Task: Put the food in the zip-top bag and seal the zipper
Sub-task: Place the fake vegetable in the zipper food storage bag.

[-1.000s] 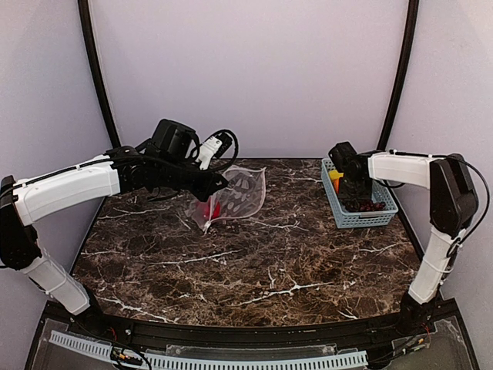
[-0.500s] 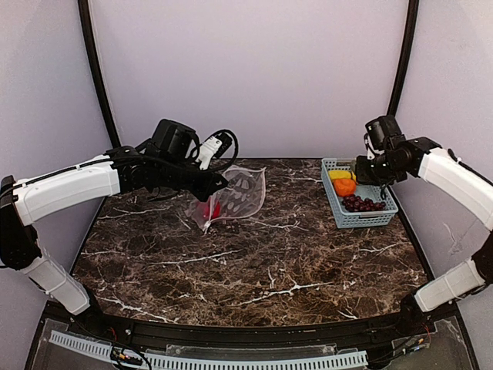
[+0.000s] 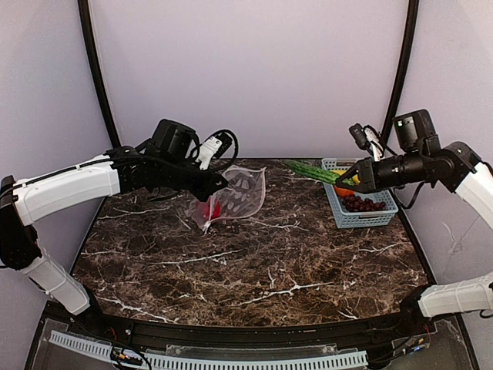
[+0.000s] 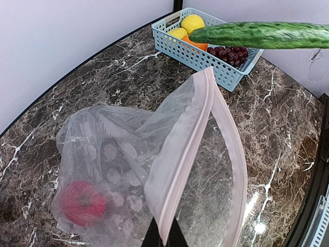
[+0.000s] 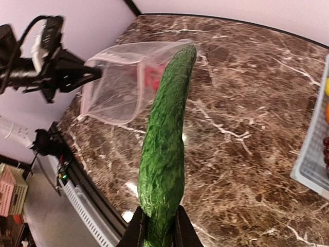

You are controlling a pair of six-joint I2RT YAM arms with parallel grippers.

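Note:
My left gripper [image 3: 218, 183] is shut on the whitish-pink zipper strip [image 4: 185, 154] of the clear zip-top bag [image 3: 235, 196] and holds its mouth lifted and open. A red apple [image 4: 82, 202] lies inside the bag, also seen from the right wrist [image 5: 152, 77]. My right gripper [image 3: 357, 181] is shut on the end of a long green cucumber [image 5: 165, 141], held in the air above the basket's left edge, its tip pointing left toward the bag [image 3: 308, 169]. It crosses the top of the left wrist view [image 4: 262, 35].
A light-blue slatted basket [image 3: 362, 217] stands at the back right, holding a yellow lemon [image 4: 192, 23], an orange piece [image 4: 198, 45] and a dark purple grape bunch [image 3: 362, 204]. Dark marble table [image 3: 254, 270]; black posts at the back corners.
My right gripper rose out of the basket holding the green cucumber and now points it left toward the bag. The left gripper and bag have not moved.

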